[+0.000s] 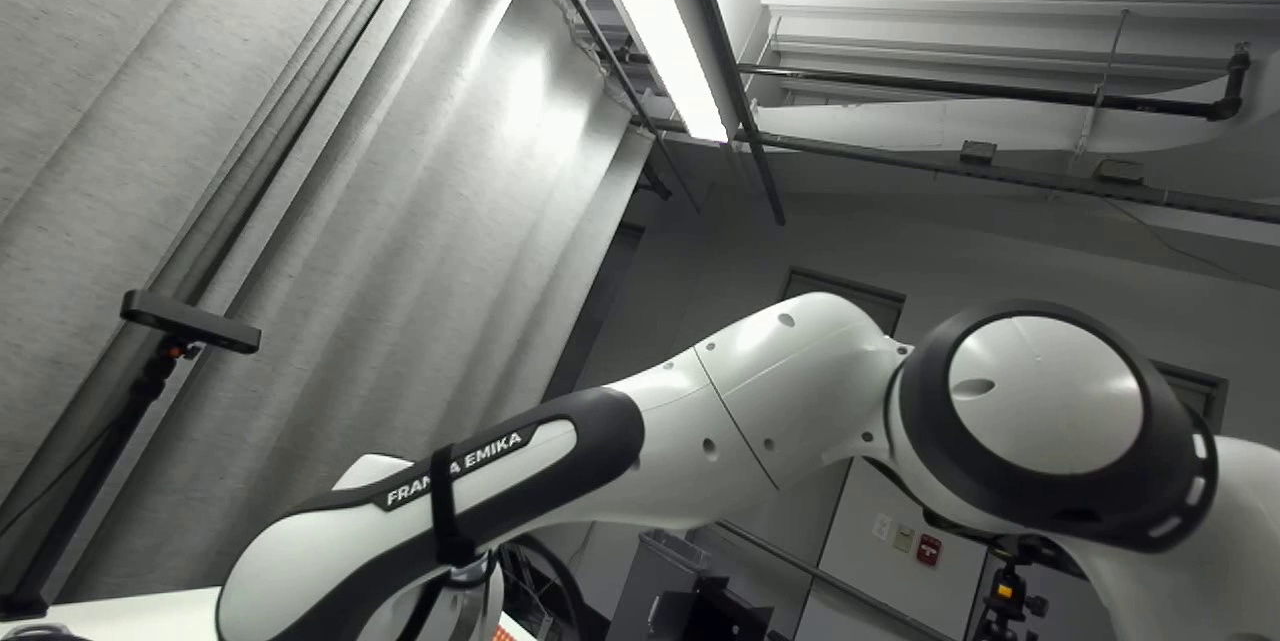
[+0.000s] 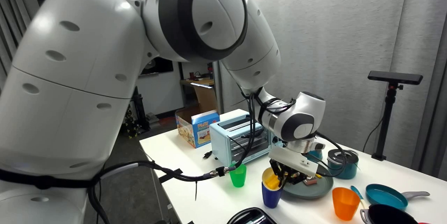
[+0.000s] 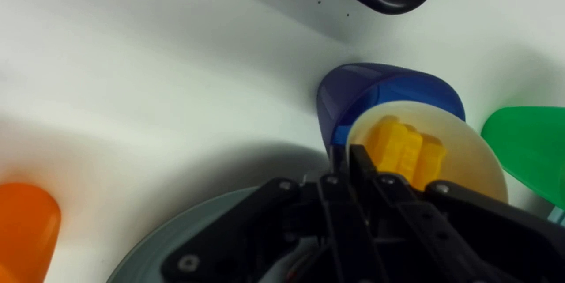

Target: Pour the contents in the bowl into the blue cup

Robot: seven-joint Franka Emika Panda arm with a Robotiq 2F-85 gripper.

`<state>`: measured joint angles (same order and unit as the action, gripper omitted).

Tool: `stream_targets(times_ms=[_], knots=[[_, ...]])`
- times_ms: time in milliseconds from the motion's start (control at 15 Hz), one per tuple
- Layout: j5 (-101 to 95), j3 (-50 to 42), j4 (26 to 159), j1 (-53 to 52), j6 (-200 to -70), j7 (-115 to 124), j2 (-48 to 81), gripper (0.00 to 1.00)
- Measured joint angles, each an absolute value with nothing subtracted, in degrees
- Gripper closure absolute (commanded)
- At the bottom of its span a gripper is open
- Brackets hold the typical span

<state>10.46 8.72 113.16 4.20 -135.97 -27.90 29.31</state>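
Observation:
The bowl (image 2: 269, 178) is yellow in an exterior view and pale yellow in the wrist view (image 3: 474, 166). Several bright yellow pieces (image 3: 404, 152) lie inside it. My gripper (image 3: 350, 159) is shut on the bowl's rim, one fingertip inside the wall and one outside. The gripper also shows in an exterior view (image 2: 284, 179). The bowl is tilted over the mouth of the blue cup (image 2: 271, 199), which stands on the table. In the wrist view the bowl covers part of the blue cup's opening (image 3: 342, 93); the cup's inside is mostly hidden.
A green cup (image 2: 238, 175), an orange cup (image 2: 345, 203) and a grey-green plate (image 2: 307, 194) stand around the blue cup. A black tray (image 3: 393, 2) is close by. A light blue toaster oven (image 2: 221, 143), a teal pan (image 2: 386, 196) and pots stand further off.

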Motion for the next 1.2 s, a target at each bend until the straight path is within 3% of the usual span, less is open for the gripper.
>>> stream_targets(times_ms=[1200], knots=[[10.6, 14.6, 126.8, 4.5, -156.1, -35.1, 22.2, 0.98]])
